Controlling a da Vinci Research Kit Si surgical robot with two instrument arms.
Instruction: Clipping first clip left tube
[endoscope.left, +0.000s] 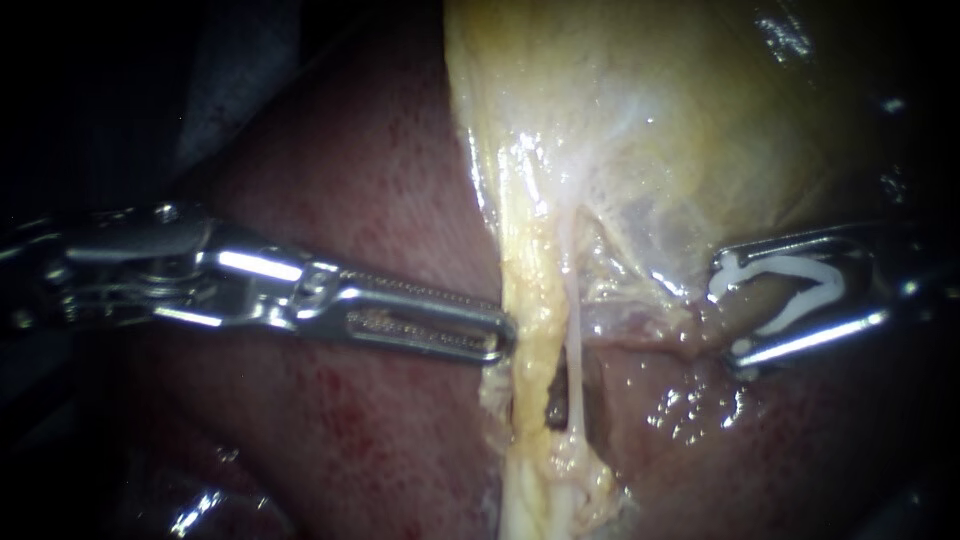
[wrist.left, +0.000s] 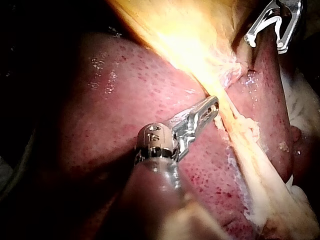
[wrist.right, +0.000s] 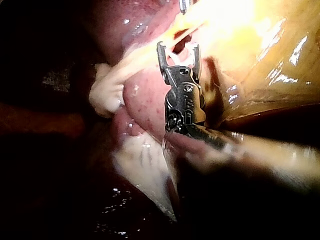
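Note:
Two strands run down from the yellow gallbladder (endoscope.left: 650, 120) over the liver (endoscope.left: 370, 180): a thick yellow left tube (endoscope.left: 525, 340) and a thin pale right tube (endoscope.left: 572, 330). My left instrument (endoscope.left: 503, 337) comes in from the left with its slotted jaws lying together, and their tips rest against the left tube's edge. The left wrist view shows the same contact of the left instrument (wrist.left: 214, 105) with the left tube (wrist.left: 235, 120). My right instrument (endoscope.left: 728, 318) holds a white clip (endoscope.left: 800, 285) between its spread jaws, to the right of both tubes and apart from them. The clip (wrist.right: 175, 60) is unclosed.
Dark red liver (wrist.left: 125, 100) lies under and around both instruments. Pale fatty tissue (wrist.right: 107, 95) hangs beside the right instrument's shaft. Wet membrane (endoscope.left: 650, 230) spans between the tubes and the clip.

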